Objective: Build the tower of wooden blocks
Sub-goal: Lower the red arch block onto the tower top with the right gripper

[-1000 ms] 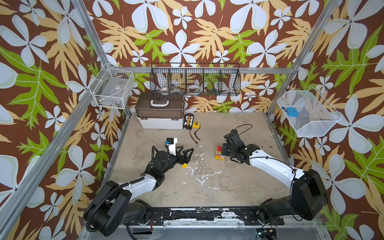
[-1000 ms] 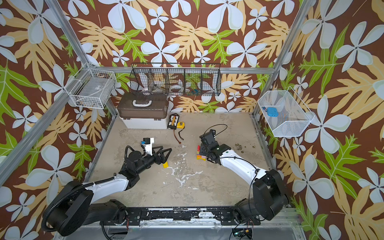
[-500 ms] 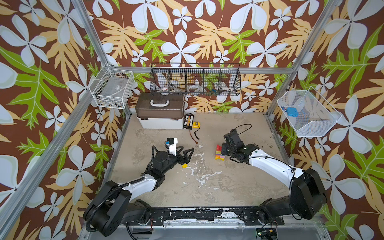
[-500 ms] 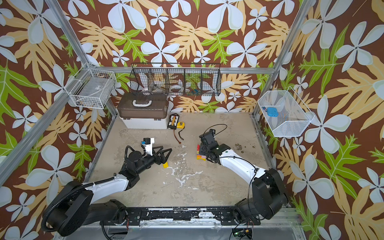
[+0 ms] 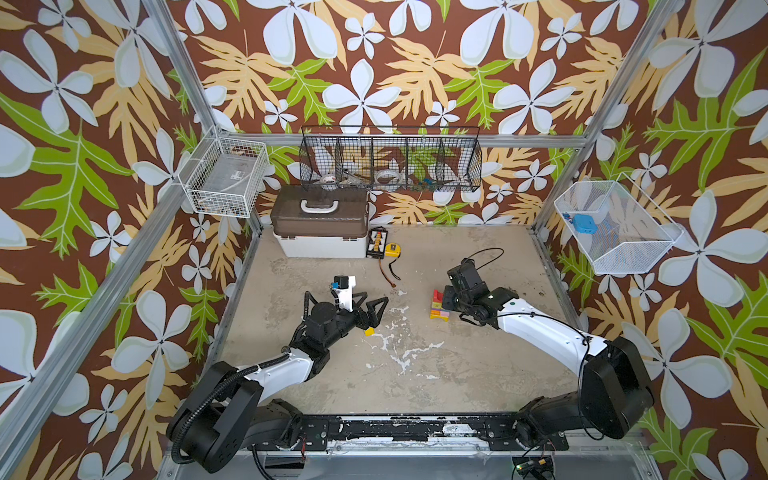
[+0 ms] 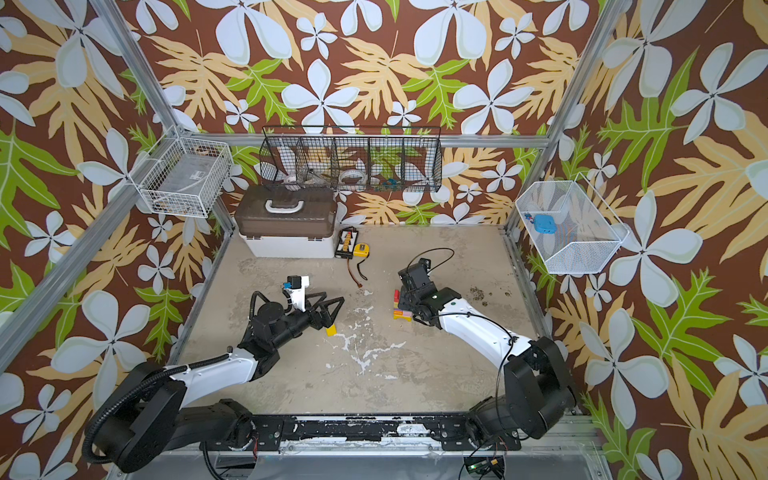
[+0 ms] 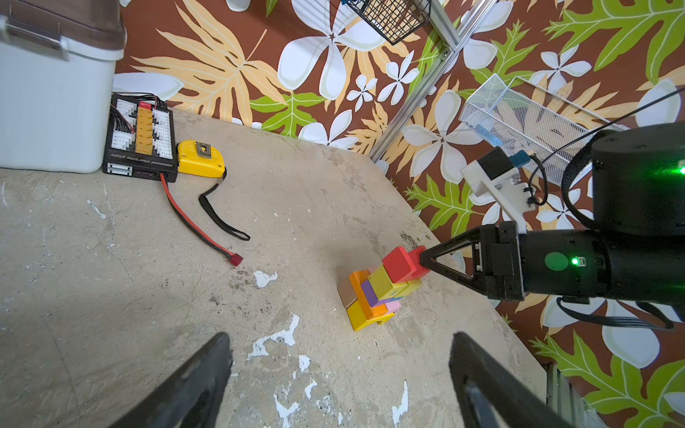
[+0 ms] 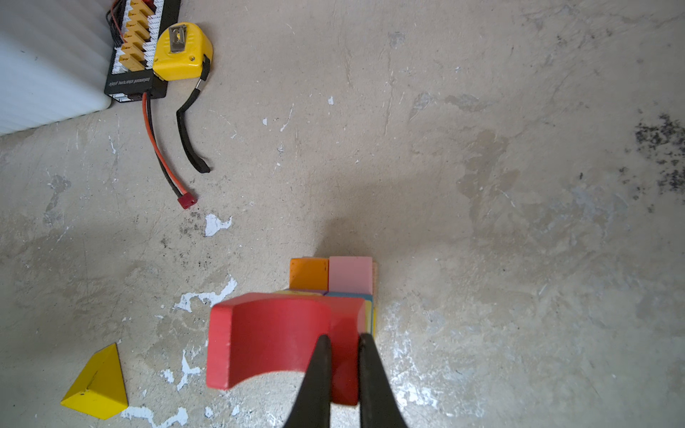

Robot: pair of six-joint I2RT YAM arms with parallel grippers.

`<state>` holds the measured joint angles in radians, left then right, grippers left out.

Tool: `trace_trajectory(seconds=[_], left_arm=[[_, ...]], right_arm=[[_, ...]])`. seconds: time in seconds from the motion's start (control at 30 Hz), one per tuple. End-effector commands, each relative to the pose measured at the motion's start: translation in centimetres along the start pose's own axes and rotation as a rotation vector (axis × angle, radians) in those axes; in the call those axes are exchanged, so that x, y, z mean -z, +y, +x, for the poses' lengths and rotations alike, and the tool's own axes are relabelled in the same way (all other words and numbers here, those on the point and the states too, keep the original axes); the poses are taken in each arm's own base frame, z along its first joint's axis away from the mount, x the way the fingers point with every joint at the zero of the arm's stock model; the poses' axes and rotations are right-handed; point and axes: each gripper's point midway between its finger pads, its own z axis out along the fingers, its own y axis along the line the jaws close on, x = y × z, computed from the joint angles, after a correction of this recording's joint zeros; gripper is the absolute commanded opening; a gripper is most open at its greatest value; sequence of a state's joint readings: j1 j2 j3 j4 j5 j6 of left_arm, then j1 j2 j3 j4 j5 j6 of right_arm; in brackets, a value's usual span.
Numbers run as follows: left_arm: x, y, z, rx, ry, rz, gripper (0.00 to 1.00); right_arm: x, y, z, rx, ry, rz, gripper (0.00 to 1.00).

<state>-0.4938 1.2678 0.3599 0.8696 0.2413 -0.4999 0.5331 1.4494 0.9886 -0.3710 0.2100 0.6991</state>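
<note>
Seating the red arch, I judge. Left pincer (image 7: pixel 339 344) stands wide apart and empty, a yellow wedge (image 5: pixel 369 331) just beside it on the surface (image 5: pixel 415 374). Further right stands the tower (image 7: pixel 374 296), with the right pincer (image 8: pixel 344 337) clamped on the red arch (image 8: pixel 274 337) on top. Next: a gentle release, then the wedge.

The space was enclosed by walls (image 5: pixel 415 54) papered in brown with white flowers and green and tan leaves, framed by aluminium posts (image 5: pixel 183 68). The floor (image 5: pixel 436 374) was seen to be worn beige concrete, flecked with white chips. Three wire baskets (image 5: pixel 390 160) were hung on the walls.
</note>
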Motion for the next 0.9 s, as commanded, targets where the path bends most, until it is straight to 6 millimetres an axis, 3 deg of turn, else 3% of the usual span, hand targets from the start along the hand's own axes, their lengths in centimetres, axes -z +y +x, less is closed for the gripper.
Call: trace_trajectory(seconds=[0.0,0.57,0.87], left_arm=[[-0.11,-0.46,-0.55,-0.004,-0.016,0.016,0.93],[-0.15,-0.53,-0.52,-0.004,-0.013,0.018,0.93],[-0.16,-0.57,-0.46,-0.004,-0.012,0.02,0.93]], right_arm=[[0.37,-0.08,-0.24,-0.005,-0.01,0.004,0.11],[0.29,0.01,0.15,-0.011,0.001,-0.01,0.11],[0.18,0.12,0.31,-0.011,0.008,-0.016,0.16]])
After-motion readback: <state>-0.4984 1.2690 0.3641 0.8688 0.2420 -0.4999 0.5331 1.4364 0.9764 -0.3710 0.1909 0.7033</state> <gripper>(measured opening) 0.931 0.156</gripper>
